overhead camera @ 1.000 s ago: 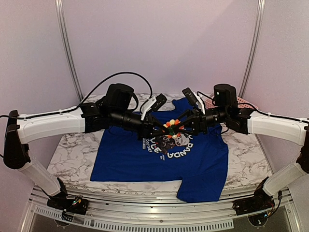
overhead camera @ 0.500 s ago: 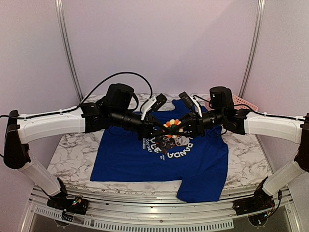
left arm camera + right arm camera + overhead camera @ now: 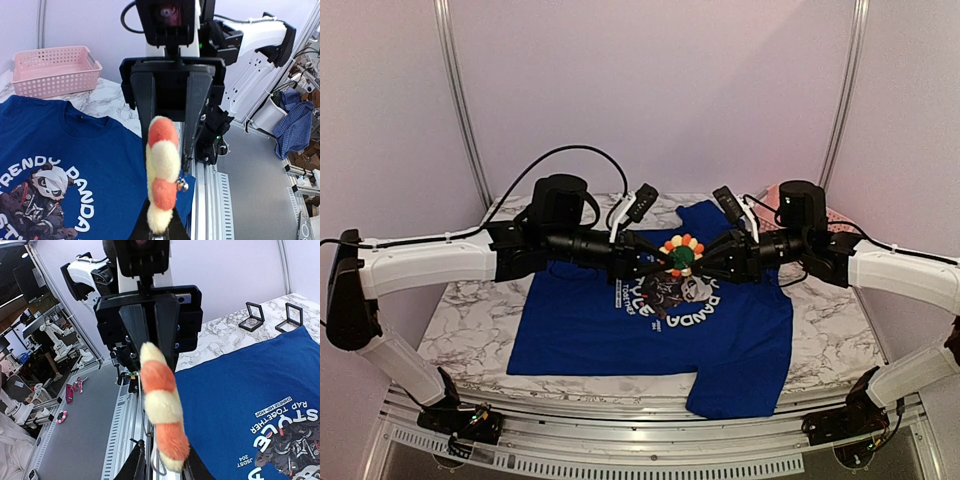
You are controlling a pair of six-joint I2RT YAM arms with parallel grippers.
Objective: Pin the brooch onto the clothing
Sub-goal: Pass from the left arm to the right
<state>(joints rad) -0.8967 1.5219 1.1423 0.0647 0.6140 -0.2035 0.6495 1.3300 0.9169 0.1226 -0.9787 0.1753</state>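
Blue shirt (image 3: 590, 335) lies flat mid-table while left gripper (image 3: 657, 262) pinches brooch (image 3: 681, 250) aloft, likely so right gripper (image 3: 704, 264), jaws straddling it, grip uncertain, can re-grip.

My marbled desk (image 3: 470, 320) carries a blue shirt (image 3: 590, 340) spread flat, print up, one part drooping over the near edge. A pink basket (image 3: 55, 70) sits at the far right corner. Two small black open frames stand on my left, apart from the shirt.

A robotics lab: marble-look table (image 3: 470, 320) on aluminium framing (image 3: 570, 415), another robot arm (image 3: 50, 335) across the floor.
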